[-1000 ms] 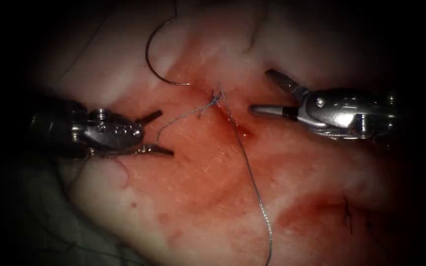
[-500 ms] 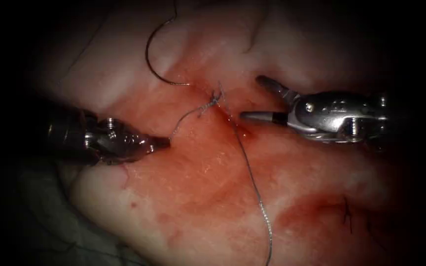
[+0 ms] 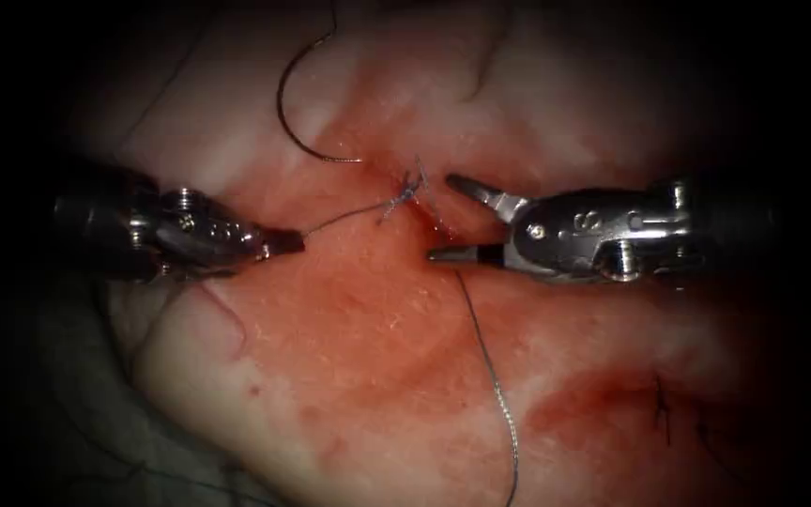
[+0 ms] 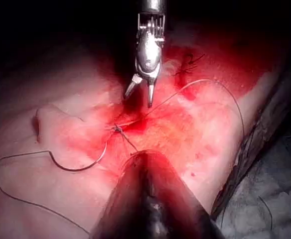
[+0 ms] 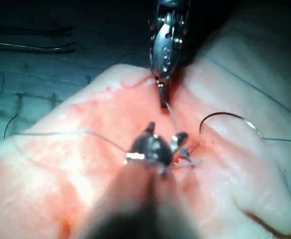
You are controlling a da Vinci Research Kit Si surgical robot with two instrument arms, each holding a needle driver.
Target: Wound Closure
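Left of the cut [image 3: 443, 230], left tool [image 3: 285, 242] clenched on thread [image 3: 340, 219] — right tool [image 3: 448, 218] spread, empty, needle [image 3: 298, 122] lying free on tissue [image 3: 359, 376].

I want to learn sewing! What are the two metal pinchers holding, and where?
Left tool grips the thin grey thread near its short end. Right tool holds nothing. Curved dark needle lies free.

On my screen the knot [image 3: 405, 192] sits hemmed in at the cut: my left pincer [image 3: 285, 242], clamped on a taut thread [image 3: 340, 218] end, closes off the left side, and my right pincer [image 3: 451, 216], jaws spread, crowds in just right of the knot. The long thread strand [image 3: 490, 366] trails down across the lower tissue [image 3: 349, 376], otherwise bare. The needle [image 3: 298, 131] lies loose on the upper left, barring that approach.
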